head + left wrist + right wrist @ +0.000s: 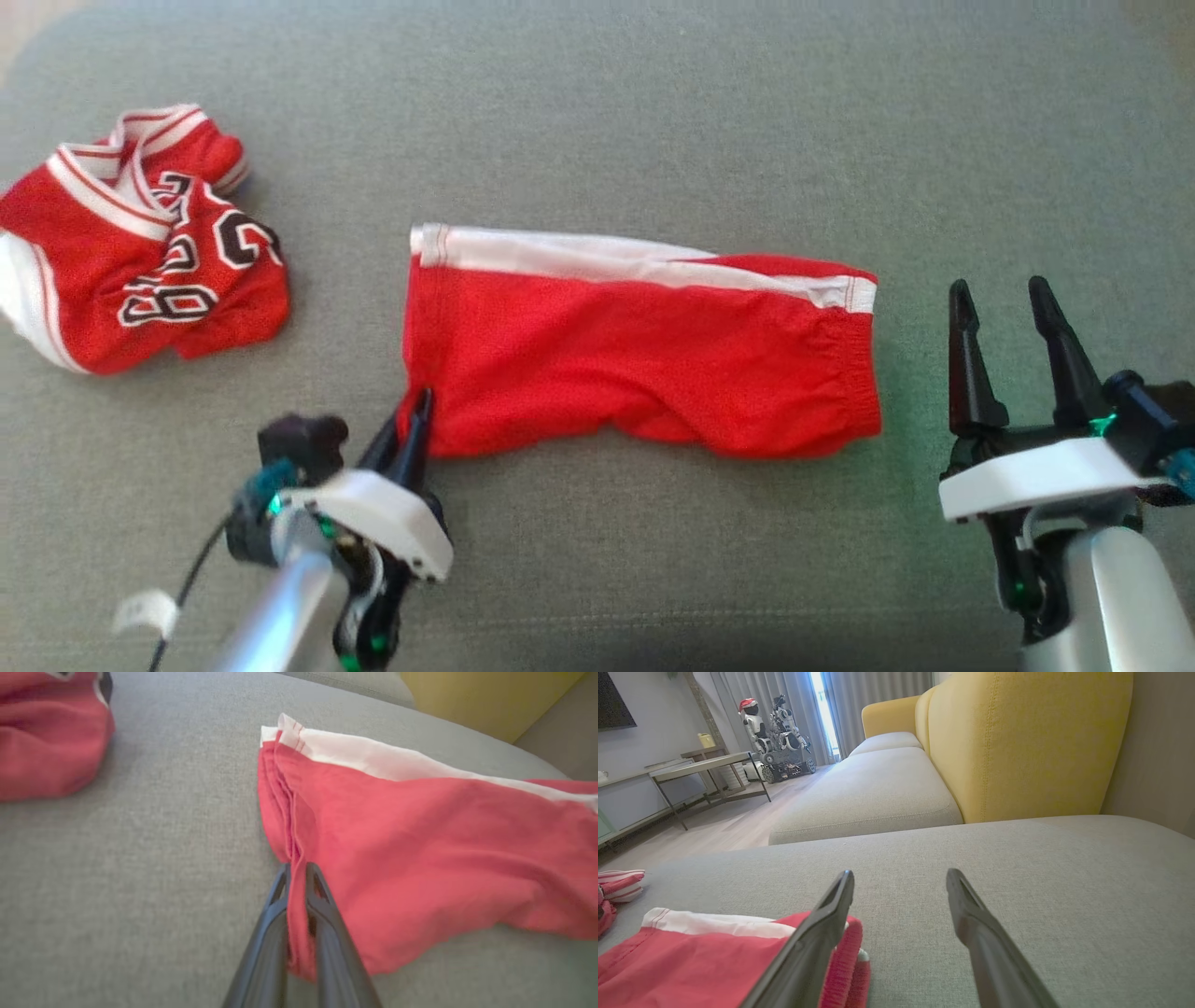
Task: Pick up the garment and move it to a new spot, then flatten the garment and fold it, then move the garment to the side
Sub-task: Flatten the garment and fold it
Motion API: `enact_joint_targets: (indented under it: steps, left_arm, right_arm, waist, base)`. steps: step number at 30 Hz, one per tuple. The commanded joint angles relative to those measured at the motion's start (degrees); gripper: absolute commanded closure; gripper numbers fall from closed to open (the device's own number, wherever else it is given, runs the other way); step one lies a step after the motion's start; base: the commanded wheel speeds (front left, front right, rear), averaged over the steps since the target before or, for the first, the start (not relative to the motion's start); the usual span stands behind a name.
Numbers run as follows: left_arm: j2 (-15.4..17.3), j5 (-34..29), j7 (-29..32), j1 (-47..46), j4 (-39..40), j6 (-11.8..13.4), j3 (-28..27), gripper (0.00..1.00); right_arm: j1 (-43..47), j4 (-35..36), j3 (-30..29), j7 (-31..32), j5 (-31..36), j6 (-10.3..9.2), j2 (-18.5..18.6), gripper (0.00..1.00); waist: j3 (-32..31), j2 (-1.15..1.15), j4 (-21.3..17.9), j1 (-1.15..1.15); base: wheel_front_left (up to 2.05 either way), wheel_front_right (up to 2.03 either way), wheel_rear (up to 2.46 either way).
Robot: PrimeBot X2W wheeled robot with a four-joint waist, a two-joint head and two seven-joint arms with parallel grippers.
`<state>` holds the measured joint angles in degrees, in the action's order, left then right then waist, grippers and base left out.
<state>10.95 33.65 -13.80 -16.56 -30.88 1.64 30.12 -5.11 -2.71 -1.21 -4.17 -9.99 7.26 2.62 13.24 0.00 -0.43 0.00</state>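
Note:
The garment (644,355) is a pair of red shorts with a white side stripe, lying folded lengthwise on the grey cushion (653,112). My left gripper (417,411) is shut on its near-left corner; in the left wrist view the red hem (296,891) is pinched between the two dark fingers of my left gripper (297,870). My right gripper (1004,299) stands open just right of the elastic waistband (854,373), touching nothing. In the right wrist view the garment (700,961) lies left of my open right gripper (900,877).
A crumpled red and white numbered jersey (131,243) lies at the far left of the cushion. Behind it rise a yellow sofa back (1017,742) and more seat cushions; a low table (700,765) stands on the wooden floor beyond.

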Motion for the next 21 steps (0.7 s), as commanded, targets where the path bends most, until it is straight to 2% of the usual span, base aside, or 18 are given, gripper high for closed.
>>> enact_joint_targets:
  steps: [1,3,4,5,6,11,15,21]
  left_arm:
    - [1.9,0.5,-0.1,0.3,3.9,1.1,-2.4,1.0]
    - [2.4,0.3,1.0,1.8,6.2,2.3,-2.2,1.0]
    - [2.6,0.2,1.3,2.2,7.4,2.8,-2.1,0.73]
    - [2.9,0.0,1.4,2.5,8.4,3.3,-2.1,0.18]
    - [3.2,-0.3,1.5,2.8,9.4,3.8,-2.0,0.0]
    - [4.6,-2.1,0.7,3.2,13.7,5.8,-2.7,0.0]
    - [6.0,-5.8,-0.7,2.8,18.6,8.7,-4.5,0.0]
    - [7.6,-10.1,-1.2,3.8,25.2,11.4,-7.9,0.0]
  right_arm:
    - [-0.1,2.4,0.9,0.4,0.5,0.23,0.3,0.0]
    - [0.2,2.8,1.0,0.9,0.4,0.23,0.3,0.0]
    - [0.3,2.9,1.1,1.1,0.3,0.23,0.3,0.0]
    - [0.4,2.9,1.1,1.3,0.3,0.23,0.3,0.0]
    - [0.5,3.0,1.2,1.5,0.5,0.23,0.3,0.0]
    - [0.7,3.3,1.6,2.0,1.2,0.23,0.3,0.0]
    - [1.0,3.6,1.5,2.2,1.5,0.23,0.3,0.0]
    - [2.0,4.2,1.6,2.8,2.3,0.23,0.3,0.0]
  waist:
    - [-0.7,0.0,0.7,0.0]
    - [-0.9,0.0,0.8,0.0]
    - [-0.9,0.0,0.8,0.0]
    - [-1.1,0.0,0.7,0.0]
    - [-1.2,0.0,0.6,0.0]
    - [-1.7,0.0,0.3,0.0]
    - [-2.5,0.0,0.2,0.0]
    - [-4.1,0.0,0.4,0.0]
  base:
    - [0.0,0.0,0.0]
    - [0.0,0.0,0.0]
    - [0.0,0.0,0.0]
    - [0.0,0.0,0.0]
    - [0.0,0.0,0.0]
    - [0.0,0.0,0.0]
    - [0.0,0.0,0.0]
    - [0.0,0.0,0.0]
